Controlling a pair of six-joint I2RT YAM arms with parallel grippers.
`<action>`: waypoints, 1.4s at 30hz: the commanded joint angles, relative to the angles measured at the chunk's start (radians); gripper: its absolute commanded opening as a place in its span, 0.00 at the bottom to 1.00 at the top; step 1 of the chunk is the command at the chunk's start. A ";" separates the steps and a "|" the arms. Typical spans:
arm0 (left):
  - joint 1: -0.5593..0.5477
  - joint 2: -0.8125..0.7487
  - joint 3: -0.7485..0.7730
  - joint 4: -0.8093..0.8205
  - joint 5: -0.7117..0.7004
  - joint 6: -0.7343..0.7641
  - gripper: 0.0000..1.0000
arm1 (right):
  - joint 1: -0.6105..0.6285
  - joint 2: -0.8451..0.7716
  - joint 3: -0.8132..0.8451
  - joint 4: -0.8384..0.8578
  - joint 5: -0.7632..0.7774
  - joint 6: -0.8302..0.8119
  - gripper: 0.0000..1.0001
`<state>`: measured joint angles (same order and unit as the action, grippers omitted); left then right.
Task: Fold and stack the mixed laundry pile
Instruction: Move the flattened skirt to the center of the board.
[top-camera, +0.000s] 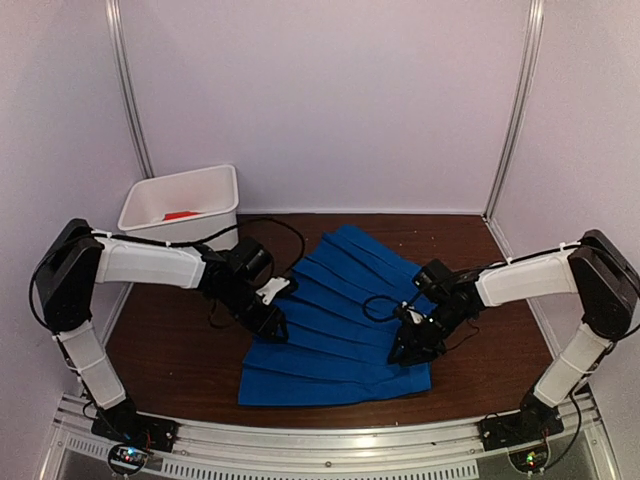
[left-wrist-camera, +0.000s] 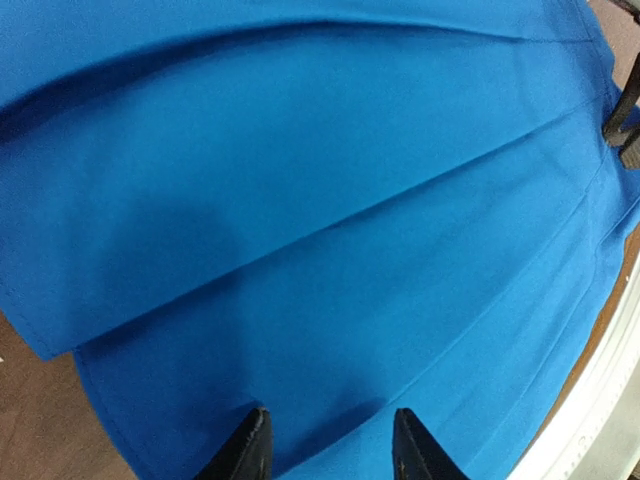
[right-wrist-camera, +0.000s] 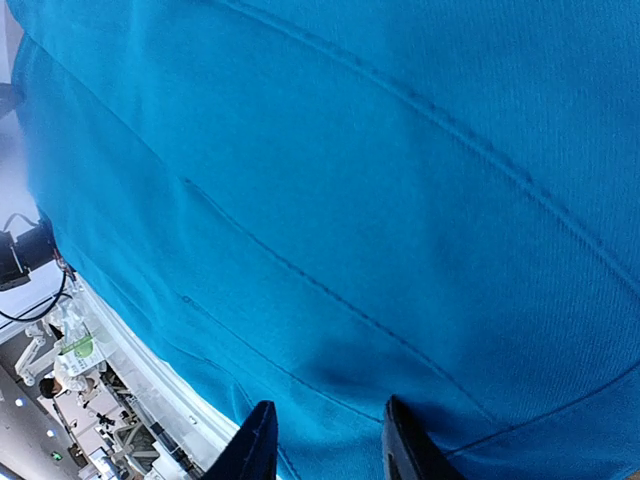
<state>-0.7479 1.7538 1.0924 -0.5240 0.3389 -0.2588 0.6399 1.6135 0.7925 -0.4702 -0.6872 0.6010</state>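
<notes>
The royal-blue garment (top-camera: 340, 320) lies spread flat in long pleats across the middle of the table (top-camera: 170, 350), fanning wider toward 6 o'clock. At its 9 o'clock edge sits the left pincer (top-camera: 272, 322). In the left wrist view its fingertips (left-wrist-camera: 250, 450) stand apart, with blue cloth showing between them. At the garment's 4 o'clock the right pincer (top-camera: 405, 350) is low over the fabric, its jaws likewise parted over a stitched pleat. Off at 10 o'clock, in the table's far corner, a white bin (top-camera: 160, 195) holds a patch of orange-red cloth (top-camera: 181, 215), well apart from the blue garment.
</notes>
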 joint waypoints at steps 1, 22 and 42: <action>-0.004 -0.002 -0.089 0.053 0.008 -0.049 0.41 | 0.005 0.067 0.015 0.051 0.040 -0.041 0.37; -0.042 -0.147 0.012 -0.162 -0.010 0.031 0.50 | -0.187 -0.033 0.289 -0.264 -0.059 -0.281 0.50; 0.085 0.048 0.230 -0.063 0.072 -0.022 0.56 | -0.476 0.549 0.957 -0.497 0.087 -0.584 0.61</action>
<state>-0.7189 1.7771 1.2743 -0.6502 0.3702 -0.2562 0.1692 2.1414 1.7161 -0.8902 -0.5953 0.0875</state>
